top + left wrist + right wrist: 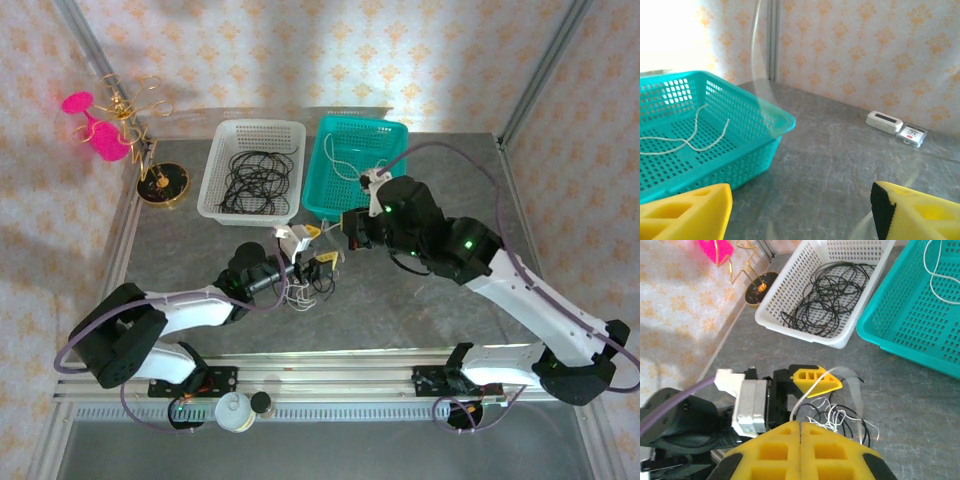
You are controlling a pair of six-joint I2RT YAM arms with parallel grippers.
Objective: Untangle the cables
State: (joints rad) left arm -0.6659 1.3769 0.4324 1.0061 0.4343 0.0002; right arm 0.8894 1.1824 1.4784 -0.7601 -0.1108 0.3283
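Note:
The cables are a small loose tangle of black and whitish cord [306,290] on the grey table, seen in the right wrist view just beyond my right fingertips [847,420]. My right gripper [801,424] is shut, and a whitish strand [812,390] rises out of its tip in a blurred arc. In the top view the right gripper [340,236] hangs high above the table. My left gripper [318,248] is open right beside it. Its yellow fingers [685,210] stand wide apart around bare table in the left wrist view, where the gripper [800,220] holds nothing.
A white basket [215,175] of black cords and a teal basket [395,135] with one whitish cord stand behind the tangle. A gold stand with pink ornaments [163,185] is at the far left. Two small white devices [884,121] lie by the wall.

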